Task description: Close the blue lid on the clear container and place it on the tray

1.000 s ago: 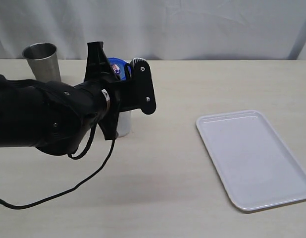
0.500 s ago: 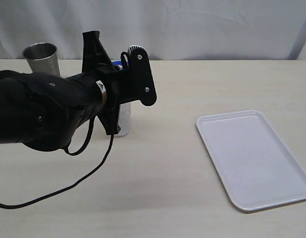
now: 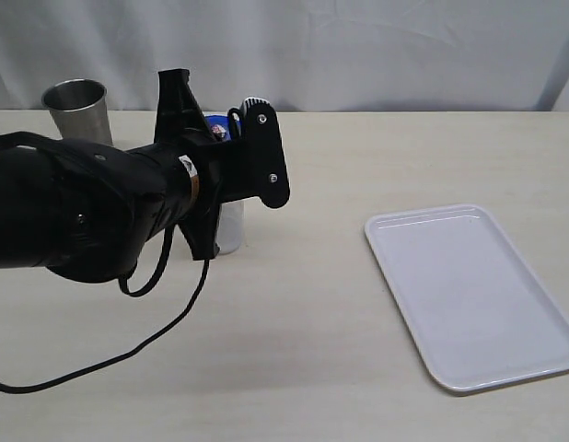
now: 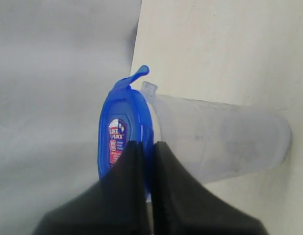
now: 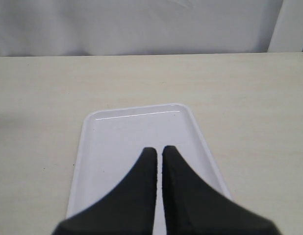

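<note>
The blue lid (image 4: 123,134) sits against the mouth of the clear container (image 4: 225,142), one snap tab flared outward. My left gripper (image 4: 146,145) is shut on the lid's edge. In the exterior view the container (image 3: 232,226) stands upright on the table, mostly hidden behind my left arm, and only a sliver of the lid (image 3: 217,125) shows above it. The white tray (image 3: 469,295) lies to the right with nothing on it. My right gripper (image 5: 155,150) hangs shut and holding nothing over the tray (image 5: 122,132); that arm is out of the exterior view.
A steel cup (image 3: 78,110) stands at the back left, behind my left arm. A black cable (image 3: 128,350) loops from the arm onto the table in front. A white curtain backs the table.
My left arm has barely moved over the container, and it still covers part of the lid. The tray and the right gripper have not moved.
</note>
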Tool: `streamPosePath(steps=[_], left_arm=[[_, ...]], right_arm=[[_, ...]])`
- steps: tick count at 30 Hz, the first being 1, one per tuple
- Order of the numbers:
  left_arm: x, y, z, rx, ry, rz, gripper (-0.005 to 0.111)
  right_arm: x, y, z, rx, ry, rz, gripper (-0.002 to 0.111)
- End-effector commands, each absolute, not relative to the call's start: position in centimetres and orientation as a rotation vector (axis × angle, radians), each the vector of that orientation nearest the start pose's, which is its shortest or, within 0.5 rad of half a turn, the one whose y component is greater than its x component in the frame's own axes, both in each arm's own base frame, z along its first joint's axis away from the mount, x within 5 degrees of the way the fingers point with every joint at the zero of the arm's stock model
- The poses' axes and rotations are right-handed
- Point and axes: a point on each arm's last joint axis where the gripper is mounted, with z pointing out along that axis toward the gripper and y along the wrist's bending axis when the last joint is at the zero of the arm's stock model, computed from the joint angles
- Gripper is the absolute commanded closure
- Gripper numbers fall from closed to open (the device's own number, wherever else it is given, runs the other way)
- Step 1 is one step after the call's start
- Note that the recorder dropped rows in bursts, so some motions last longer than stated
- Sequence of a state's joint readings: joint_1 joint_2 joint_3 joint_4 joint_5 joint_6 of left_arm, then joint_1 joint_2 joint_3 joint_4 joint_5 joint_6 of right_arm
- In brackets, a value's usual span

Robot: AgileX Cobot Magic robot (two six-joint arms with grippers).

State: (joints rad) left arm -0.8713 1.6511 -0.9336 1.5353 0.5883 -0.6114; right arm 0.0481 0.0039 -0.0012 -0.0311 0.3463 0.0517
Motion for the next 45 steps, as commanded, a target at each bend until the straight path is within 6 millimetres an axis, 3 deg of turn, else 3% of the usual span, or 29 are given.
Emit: streamPosePath(steps=[1, 20, 37, 42, 45], left_arm=[[25.36, -22.49, 22.25, 1.534, 1.594, 0.687, 0.107], [25.20, -22.66, 22.05, 1.632, 1.540, 0.699, 0.107], [25.34, -22.20, 22.14, 1.582, 1.588, 0.738, 0.107], [25.20, -22.43, 21.98, 1.565, 1.614, 0.677, 0.107], [25.20, -22.40, 21.98, 1.556, 1.622, 0.676, 0.101]], right_arm=[[5.34, 0.17, 18.21, -0.016, 1.828, 0.042, 0.104], [5.34, 0.17, 18.21, -0.016, 1.828, 0.042, 0.104], [5.34, 0.17, 18.21, -0.016, 1.828, 0.042, 0.104], [5.34, 0.17, 18.21, -0.016, 1.828, 0.042, 0.104], [5.34, 0.17, 18.21, -0.016, 1.828, 0.042, 0.104]])
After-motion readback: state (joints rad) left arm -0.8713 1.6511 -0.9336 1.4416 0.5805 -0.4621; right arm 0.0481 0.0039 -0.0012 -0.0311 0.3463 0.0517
